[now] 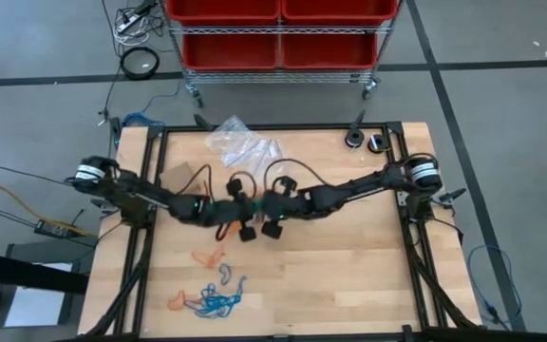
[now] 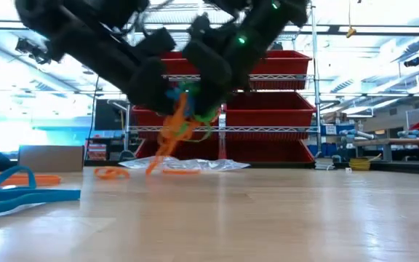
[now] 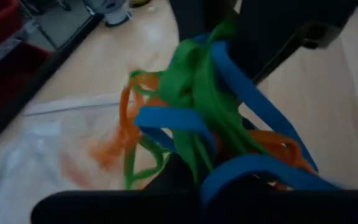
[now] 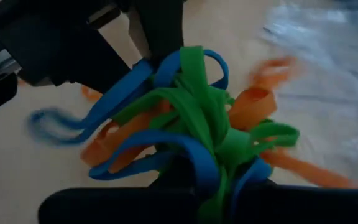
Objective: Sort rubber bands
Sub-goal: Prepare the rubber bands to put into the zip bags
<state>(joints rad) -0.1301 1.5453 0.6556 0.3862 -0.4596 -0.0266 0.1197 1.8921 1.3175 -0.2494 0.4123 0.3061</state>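
Rubber bands (image 2: 180, 120) hang as one tangled bunch of orange, blue and green loops between the two grippers, above the middle of the wooden tabletop (image 1: 349, 275). On the left side, the left gripper (image 1: 238, 195) reaches toward the centre, and its fingers are pressed together on the bunch; in the left wrist view the dark fingers at the bottom hide where the loops (image 3: 204, 118) are pinched. In the high view the bunch itself is almost fully hidden between the dark gripper bodies, so its colours show only in the low and wrist views. Near the front edge of the tabletop lie loose bands: a few orange ones (image 1: 207, 257) and, closer to the edge, a blue heap (image 1: 218, 300), flat and thin like ribbon. In the low view these blue bands are cut off at the picture's left edge. Behind the grippers lie clear plastic bags (image 1: 240, 142), crumpled and shiny; what is inside them is hard to make out. To the right, the right gripper (image 1: 274, 204) meets the left one, and its fingers are also closed on the same bunch (image 4: 197, 130). Beyond the tabletop stands a metal cart with red bins (image 1: 278, 33), cut off at the top.
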